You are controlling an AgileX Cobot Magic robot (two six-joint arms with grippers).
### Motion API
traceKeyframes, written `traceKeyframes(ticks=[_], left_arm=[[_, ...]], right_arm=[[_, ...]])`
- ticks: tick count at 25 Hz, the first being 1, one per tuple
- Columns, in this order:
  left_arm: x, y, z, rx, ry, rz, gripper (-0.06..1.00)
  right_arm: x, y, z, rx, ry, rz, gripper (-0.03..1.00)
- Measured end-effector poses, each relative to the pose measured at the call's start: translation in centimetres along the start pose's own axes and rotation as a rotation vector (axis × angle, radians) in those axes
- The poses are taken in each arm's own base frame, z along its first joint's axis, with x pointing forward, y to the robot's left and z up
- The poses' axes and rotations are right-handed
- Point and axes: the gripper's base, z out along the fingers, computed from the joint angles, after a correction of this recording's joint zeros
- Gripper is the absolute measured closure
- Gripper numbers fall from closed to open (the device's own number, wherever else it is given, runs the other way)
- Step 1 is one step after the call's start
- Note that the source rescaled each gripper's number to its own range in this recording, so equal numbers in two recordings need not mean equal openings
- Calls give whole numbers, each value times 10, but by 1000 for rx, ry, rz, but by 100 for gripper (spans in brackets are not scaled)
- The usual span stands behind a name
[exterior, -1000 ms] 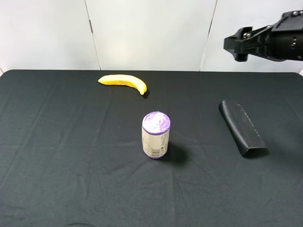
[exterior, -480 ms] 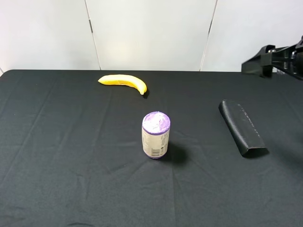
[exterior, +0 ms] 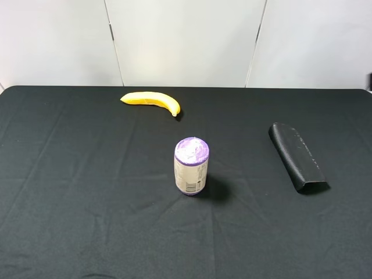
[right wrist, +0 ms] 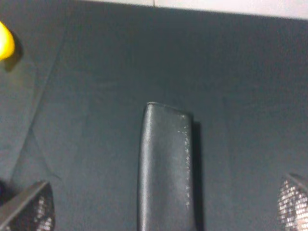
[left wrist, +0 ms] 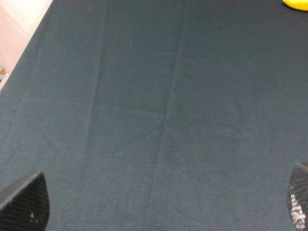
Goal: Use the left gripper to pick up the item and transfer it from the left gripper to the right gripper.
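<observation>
The item, a long flat black case [exterior: 296,156], lies on the black cloth at the right of the table, with its wedge end towards the front. Nothing holds it. It also shows in the right wrist view [right wrist: 166,168], lying lengthwise between the two spread fingertips [right wrist: 30,208] of my right gripper [right wrist: 161,206], which is open and above it. My left gripper [left wrist: 161,199] is open and empty over bare cloth at the left; only its two fingertips [left wrist: 25,201] show. Neither gripper shows in the exterior high view.
A yellow banana [exterior: 152,101] lies at the back, left of centre; its tip shows in both wrist views [left wrist: 296,3] [right wrist: 6,41]. A purple-topped can [exterior: 191,166] stands upright in the middle. The black cloth [exterior: 87,192] covers the whole table.
My right gripper, high at the back right a second ago, has drawn off to the right and left the exterior high view. The case, banana and can have not moved.
</observation>
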Motion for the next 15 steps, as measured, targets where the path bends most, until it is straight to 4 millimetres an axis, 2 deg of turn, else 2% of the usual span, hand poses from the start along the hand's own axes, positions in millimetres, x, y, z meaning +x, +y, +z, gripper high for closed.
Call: traceKeyframes(ticks=[2,3,7,11,15], left_arm=[[0,0,0,0,0,0,-4],[0,0,0,0,0,0,-4],[0,0,0,0,0,0,-4],[0,0,0,0,0,0,-4],[0,0,0,0,0,0,-4]], right_arm=[[11,4,-20,13,-39,-3,-3],[11,4,-20,13,-39,-3,-3],[41,13,-50,33,-91,-12,-3],[71,19,-63,49,-132,31,-3],[98,22,-63,57,-167,71,-3]])
